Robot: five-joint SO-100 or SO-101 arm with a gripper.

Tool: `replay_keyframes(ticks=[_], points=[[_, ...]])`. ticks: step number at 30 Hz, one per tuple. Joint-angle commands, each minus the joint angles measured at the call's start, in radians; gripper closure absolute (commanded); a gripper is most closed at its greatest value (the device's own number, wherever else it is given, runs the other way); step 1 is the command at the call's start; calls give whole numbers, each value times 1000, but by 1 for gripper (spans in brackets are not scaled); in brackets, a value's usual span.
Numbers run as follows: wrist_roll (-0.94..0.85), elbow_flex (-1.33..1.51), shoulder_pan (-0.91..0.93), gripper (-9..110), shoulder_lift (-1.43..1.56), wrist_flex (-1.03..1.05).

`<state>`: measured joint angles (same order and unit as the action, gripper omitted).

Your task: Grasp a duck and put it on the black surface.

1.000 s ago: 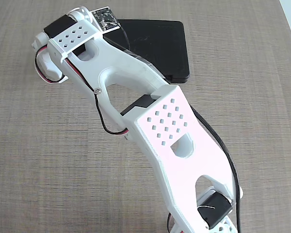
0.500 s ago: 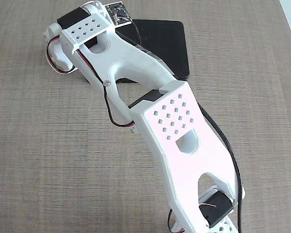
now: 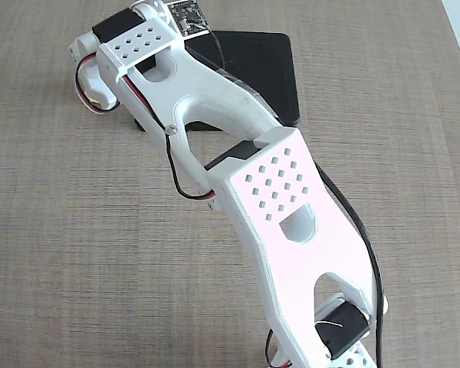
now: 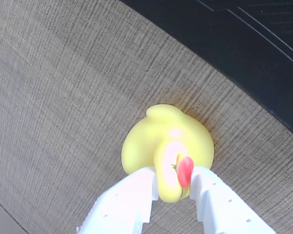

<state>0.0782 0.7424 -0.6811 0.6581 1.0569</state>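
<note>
The fixed view looks steeply down along the arm (image 3: 276, 215). The wrist view sits close above the surface (image 4: 63, 97). Both share the black surface (image 3: 253, 69).

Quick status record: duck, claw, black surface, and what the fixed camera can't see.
duck: yellow duck on the woven tabletop, red-orange beak facing the wrist camera
claw: claw with a white finger on each side of the duck's head; closed on it
black surface: black surface bare where visible, duck beside it, not on it
fixed view: arm hides most of duck and claw
task step: placing not yet done
</note>
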Motion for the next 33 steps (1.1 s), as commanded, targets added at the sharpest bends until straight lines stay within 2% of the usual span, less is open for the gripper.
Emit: replay_keyframes(ticks=[1,9,16,21,33], points=[[5,-9,-2,101,78,8],[-6,160,28,101,459,18],[-8,376,224,100,752,5],[-8,449,374,100,729,5],[3,523,357,100,661,3]])
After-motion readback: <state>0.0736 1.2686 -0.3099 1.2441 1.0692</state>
